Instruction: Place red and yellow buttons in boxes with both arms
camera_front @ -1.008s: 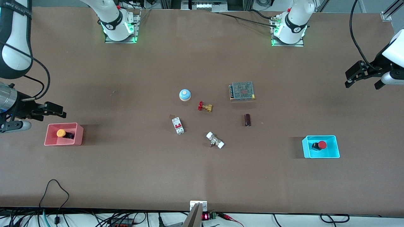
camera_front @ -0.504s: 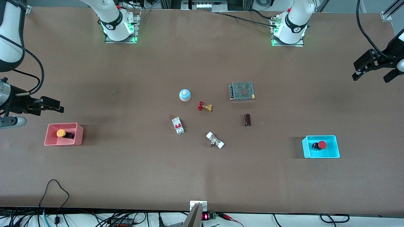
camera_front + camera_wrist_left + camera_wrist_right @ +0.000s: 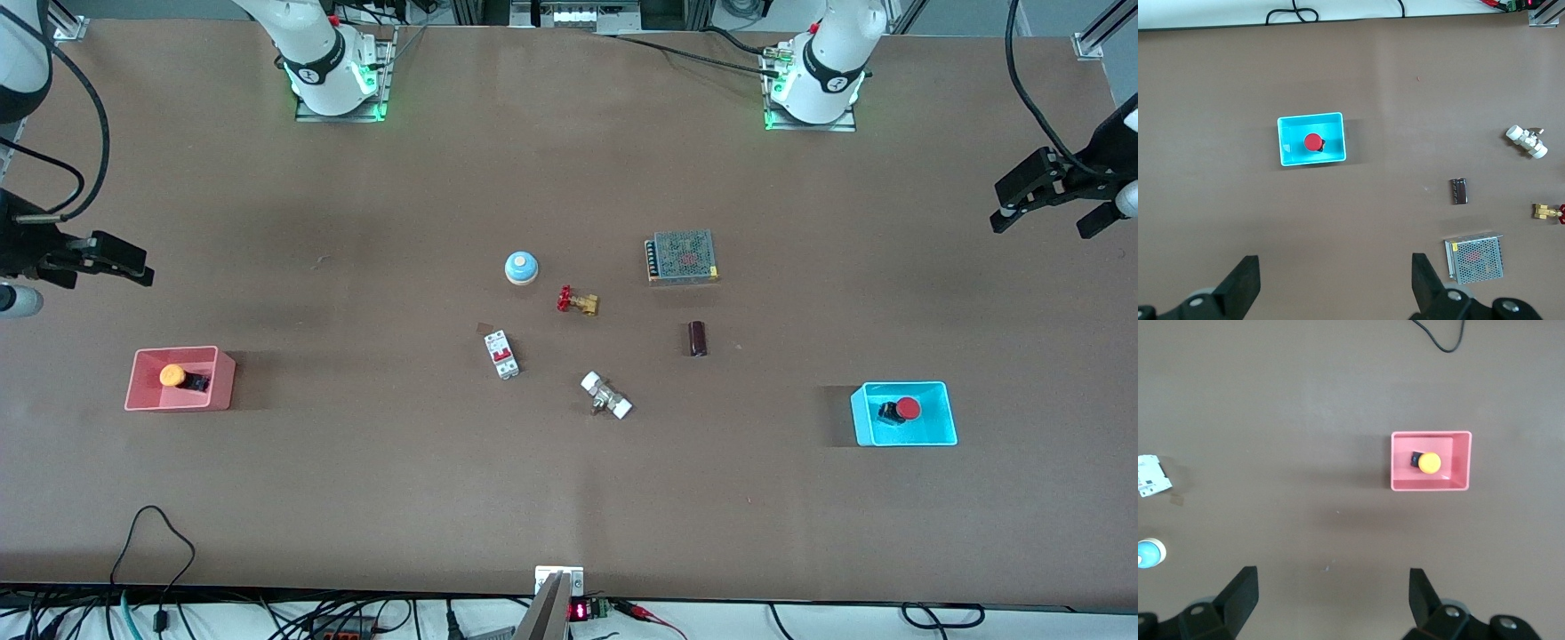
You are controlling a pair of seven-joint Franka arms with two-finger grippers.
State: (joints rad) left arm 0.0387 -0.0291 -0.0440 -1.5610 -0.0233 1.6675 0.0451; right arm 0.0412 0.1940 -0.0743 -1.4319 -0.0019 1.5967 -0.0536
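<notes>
The yellow button (image 3: 172,376) lies in the pinkish-red box (image 3: 225,380) near the right arm's end of the table. The red button (image 3: 907,408) lies in the cyan box (image 3: 948,418) near the left arm's end. My right gripper (image 3: 98,267) is open and empty, high over bare table beside the pink box. My left gripper (image 3: 1042,222) is open and empty, high over the table's end. The right wrist view shows the open right gripper (image 3: 1331,580), the pink box (image 3: 1430,435) and the yellow button (image 3: 1429,463). The left wrist view shows the open left gripper (image 3: 1335,267), the cyan box (image 3: 1310,118) and the red button (image 3: 1313,141).
At mid-table lie a light-blue dome (image 3: 521,267), a red-handled brass valve (image 3: 576,300), a mesh-topped power supply (image 3: 682,256), a white breaker (image 3: 500,354), a white fitting (image 3: 606,396) and a dark cylinder (image 3: 698,338).
Both grippers have drawn away from the boxes toward their ends of the table, open and empty. The buttons and boxes have not moved.
</notes>
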